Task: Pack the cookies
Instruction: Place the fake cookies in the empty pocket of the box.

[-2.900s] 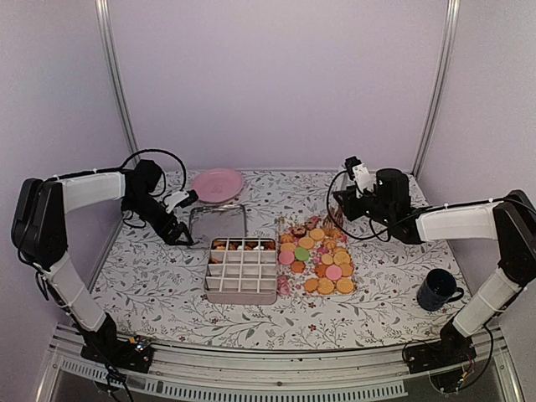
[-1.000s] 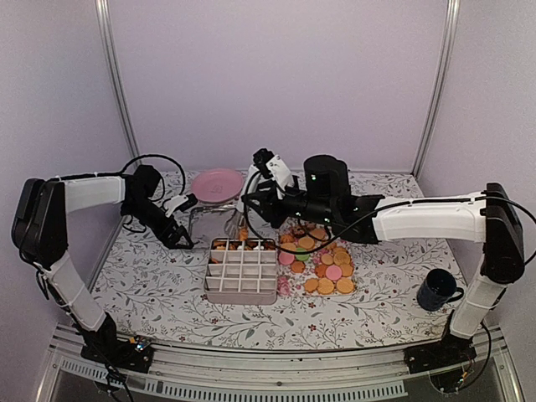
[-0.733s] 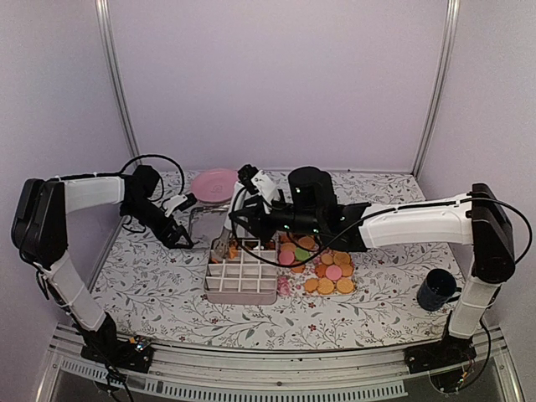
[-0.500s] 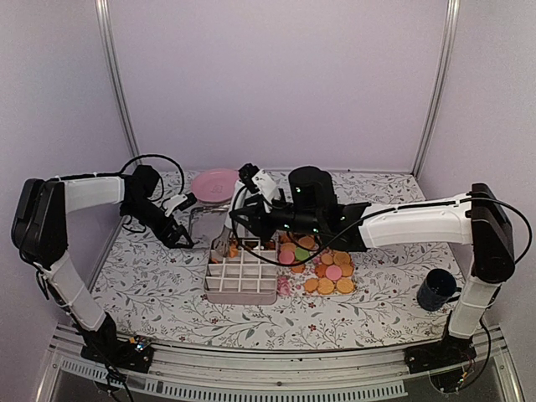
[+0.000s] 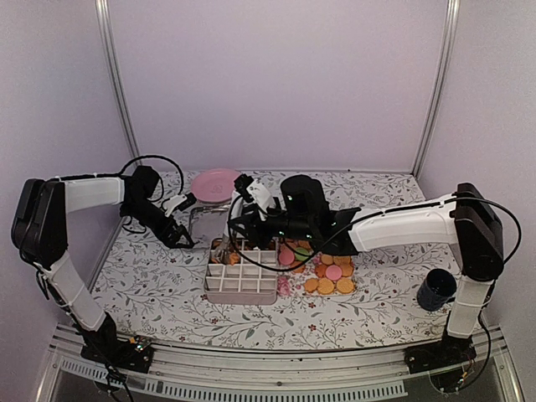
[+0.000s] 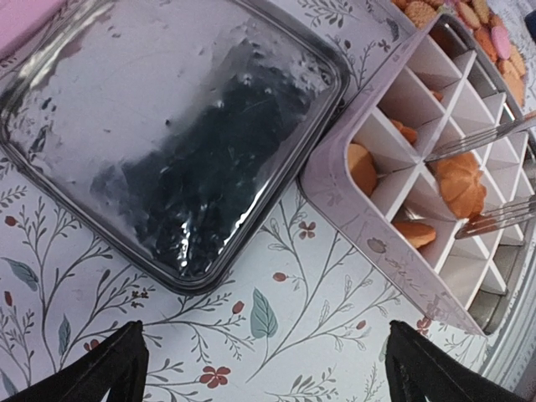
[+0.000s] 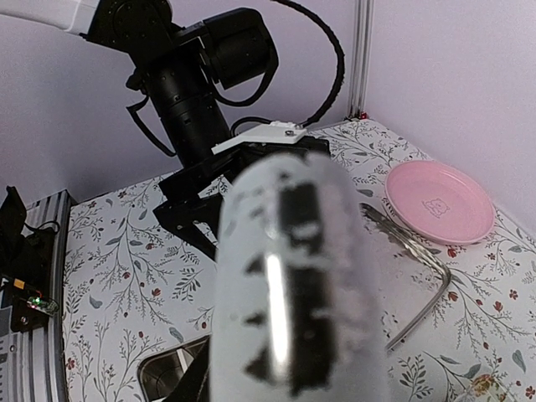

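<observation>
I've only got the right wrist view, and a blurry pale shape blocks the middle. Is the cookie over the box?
Observer: Yes. In the left wrist view, an orange cookie is pinched in the metal tongs right at the divided box.
Operator: Which part of the box?
Observer: From the top, the right gripper, holding the tongs, is over its far left corner.
Operator: Are those cells free?
Observer: Not all. Several cells along that far edge already hold cookies.
</observation>
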